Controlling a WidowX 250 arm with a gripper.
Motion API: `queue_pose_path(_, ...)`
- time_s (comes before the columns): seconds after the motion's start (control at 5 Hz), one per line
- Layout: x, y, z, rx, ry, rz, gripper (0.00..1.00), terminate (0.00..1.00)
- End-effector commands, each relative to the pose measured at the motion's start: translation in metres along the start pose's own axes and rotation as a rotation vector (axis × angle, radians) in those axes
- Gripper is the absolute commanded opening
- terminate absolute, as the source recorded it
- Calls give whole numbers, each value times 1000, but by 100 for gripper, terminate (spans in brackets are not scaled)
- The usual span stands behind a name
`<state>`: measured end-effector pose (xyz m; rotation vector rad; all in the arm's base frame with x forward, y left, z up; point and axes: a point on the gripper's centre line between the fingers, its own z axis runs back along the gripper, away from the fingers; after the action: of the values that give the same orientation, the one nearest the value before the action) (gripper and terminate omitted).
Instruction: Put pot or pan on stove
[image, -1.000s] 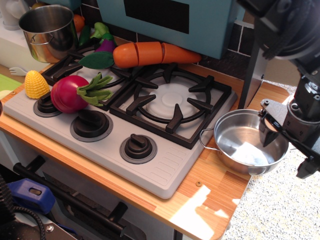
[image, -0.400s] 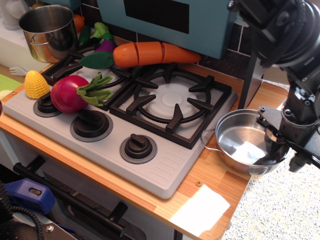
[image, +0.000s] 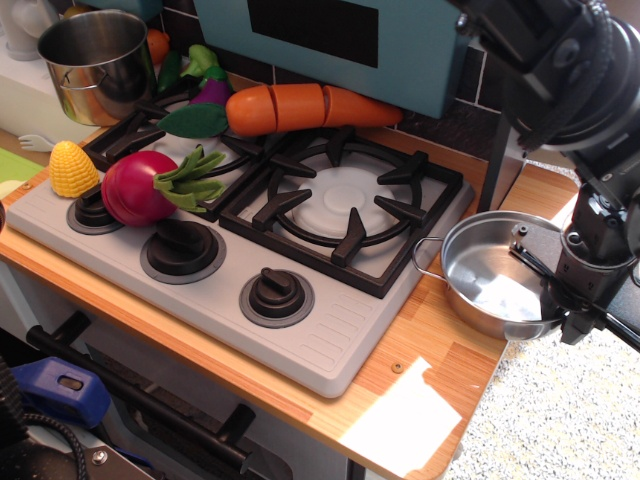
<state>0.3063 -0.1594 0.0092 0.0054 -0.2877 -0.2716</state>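
1. Pincer (image: 562, 300) sits at the right edge of the view, its dark fingers clamped on the right rim of the pan (image: 492, 274), one finger inside the bowl and the other outside.
2. That shallow steel pan is just to the right of the stove (image: 330, 340), over the wooden desk (image: 440, 350), tipped so its left side is higher; I cannot tell whether its base touches the wood.
3. One thin wire loop handle on the pan points left toward the stove's corner, close to it but apart.
4. On the stove, the right burner grate (image: 345, 205) is bare.
5. Across the back of the grates lies a toy carrot (image: 310, 107), with a purple eggplant (image: 210, 92) beside its left end.
6. A red radish with green leaves (image: 145, 187) rests on the front left of the stove, next to a yellow corn piece (image: 73, 168).
7. A taller steel pot (image: 97, 62) stands at the far left corner, behind the left grate.
8. Three round black knobs (image: 276, 295) line the front of the stove.
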Motion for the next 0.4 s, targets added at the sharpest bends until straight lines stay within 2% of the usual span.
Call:
queue_pose_path(0.0,9,-7,49,44,17,39,0,0)
queue_pose_path(0.2,7,-1,85,117,80,31,0,0)
